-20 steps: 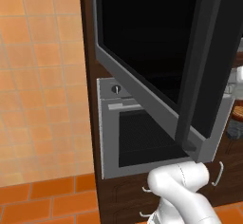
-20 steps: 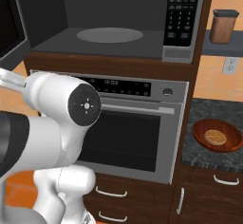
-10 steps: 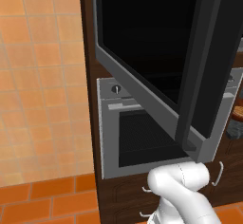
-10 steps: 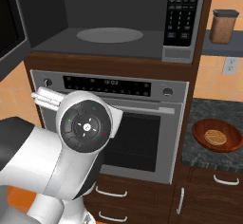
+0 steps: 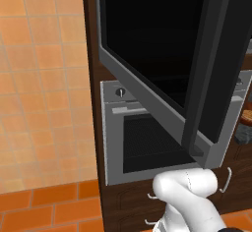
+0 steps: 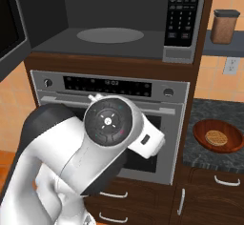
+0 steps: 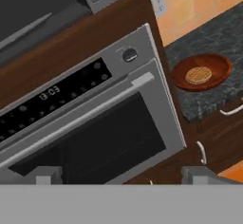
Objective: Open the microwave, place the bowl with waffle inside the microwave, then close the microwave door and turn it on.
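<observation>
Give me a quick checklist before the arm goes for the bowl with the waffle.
1. Microwave door swung open: ok.
2. Microwave cavity free, turntable bare: ok.
3. Bowl upright on the dark counter right of the oven: ok.
4. Waffle lying in the bowl: ok.
5. Pincer open, holding nothing: ok.
6. Pincer lined up with the bowl: not ok, it faces the oven front.

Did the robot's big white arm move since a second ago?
Yes. In the right base view the arm has swung rightward, from left of the oven to in front of its door. The bowl stays on the counter.
</observation>
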Available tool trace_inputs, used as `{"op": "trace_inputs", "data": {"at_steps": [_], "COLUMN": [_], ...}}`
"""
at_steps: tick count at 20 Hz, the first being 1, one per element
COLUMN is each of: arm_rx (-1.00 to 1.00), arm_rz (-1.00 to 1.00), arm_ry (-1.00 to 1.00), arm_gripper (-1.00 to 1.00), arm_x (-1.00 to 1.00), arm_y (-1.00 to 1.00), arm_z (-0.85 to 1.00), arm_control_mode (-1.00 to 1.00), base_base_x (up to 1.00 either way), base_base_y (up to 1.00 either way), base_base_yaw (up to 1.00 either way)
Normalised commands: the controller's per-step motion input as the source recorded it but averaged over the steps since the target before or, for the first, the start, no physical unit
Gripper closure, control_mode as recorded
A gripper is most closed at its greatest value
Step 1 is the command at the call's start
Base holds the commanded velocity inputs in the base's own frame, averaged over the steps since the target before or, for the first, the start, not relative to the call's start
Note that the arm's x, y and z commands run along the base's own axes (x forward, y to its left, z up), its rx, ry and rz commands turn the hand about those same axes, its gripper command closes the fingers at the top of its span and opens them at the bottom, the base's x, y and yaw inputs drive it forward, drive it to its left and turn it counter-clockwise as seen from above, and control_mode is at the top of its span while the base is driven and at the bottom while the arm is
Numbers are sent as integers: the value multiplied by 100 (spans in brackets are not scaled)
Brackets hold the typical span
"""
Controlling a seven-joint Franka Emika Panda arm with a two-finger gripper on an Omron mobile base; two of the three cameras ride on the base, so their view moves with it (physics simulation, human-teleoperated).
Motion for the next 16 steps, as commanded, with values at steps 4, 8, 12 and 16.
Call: {"op": "trace_inputs", "data": {"at_steps": [4, 8, 12, 16], "arm_rx": [2, 11, 13, 13], "arm_rz": [-13, -1, -2, -6], "arm_ry": [10, 16, 11, 2], "arm_gripper": [-100, -100, -100, -100], "arm_x": [38, 29, 44, 57], "arm_y": [-100, -69, -84, -86], "arm_z": [-54, -31, -36, -29], "arm_control_mode": [-100, -100, -100, -100], "base_base_x": [0, 0, 0, 0], "base_base_y": [0, 0, 0, 0], "base_base_yaw": [0, 0, 0, 0]}}
